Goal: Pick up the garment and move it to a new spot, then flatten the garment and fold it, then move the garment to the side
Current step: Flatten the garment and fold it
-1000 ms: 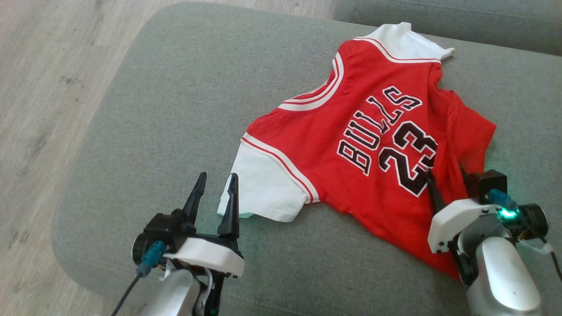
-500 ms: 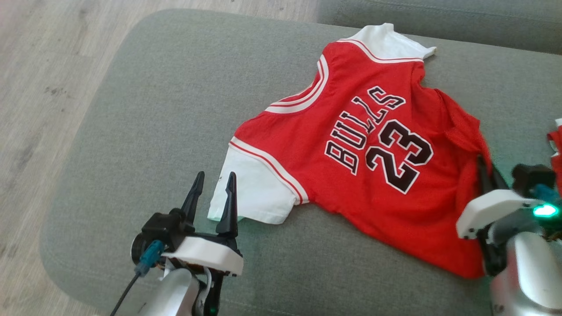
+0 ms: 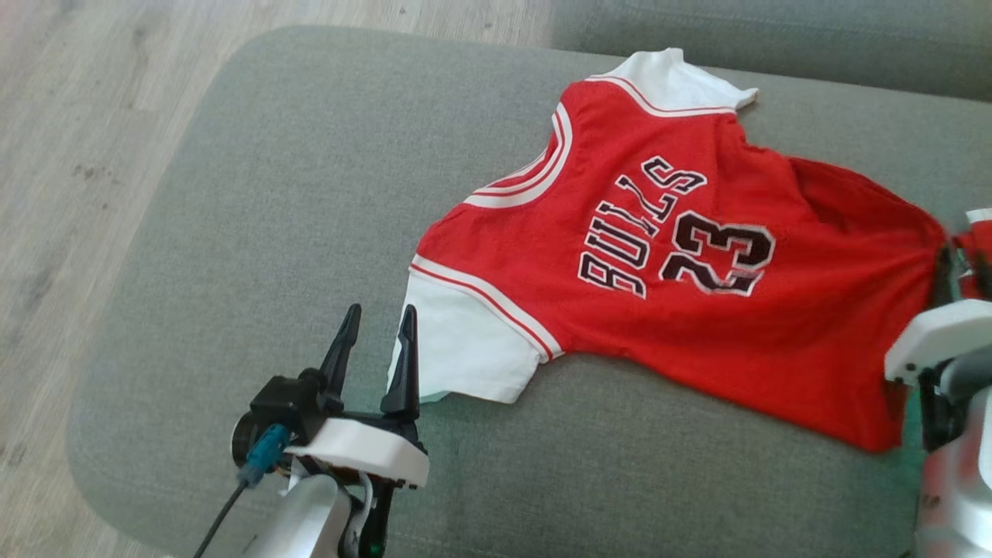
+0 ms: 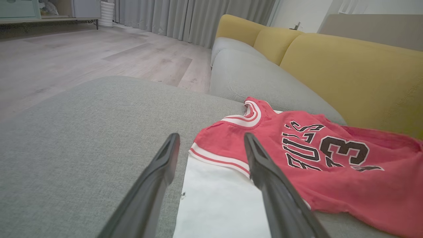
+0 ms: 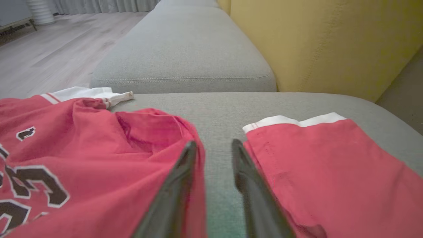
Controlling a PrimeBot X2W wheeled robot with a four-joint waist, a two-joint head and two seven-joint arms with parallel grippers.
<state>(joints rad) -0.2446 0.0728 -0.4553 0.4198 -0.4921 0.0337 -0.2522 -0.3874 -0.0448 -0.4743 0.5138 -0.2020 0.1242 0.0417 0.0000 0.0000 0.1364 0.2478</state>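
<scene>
Jersey point(image 3: 682, 310), red with white sleeves, spread lettering-up on grey cushion point(image 3: 271, 232); neckline toward far left, hem toward right. Left gripper point(image 3: 382, 310) near, jaws wide, straddling near-left corner of near sleeve point(image 3: 465, 341); contact with cloth not discernible. Right gripper point(image 5: 214, 142) at right edge, cut off and blurred in head view. In right wrist view, jaws narrowly apart, bare cushion visible between, jersey hem lying along inner face of left finger, not pinched where visible. Second red garment point(image 5: 314, 172), white-banded, just right of it, mostly cropped.
</scene>
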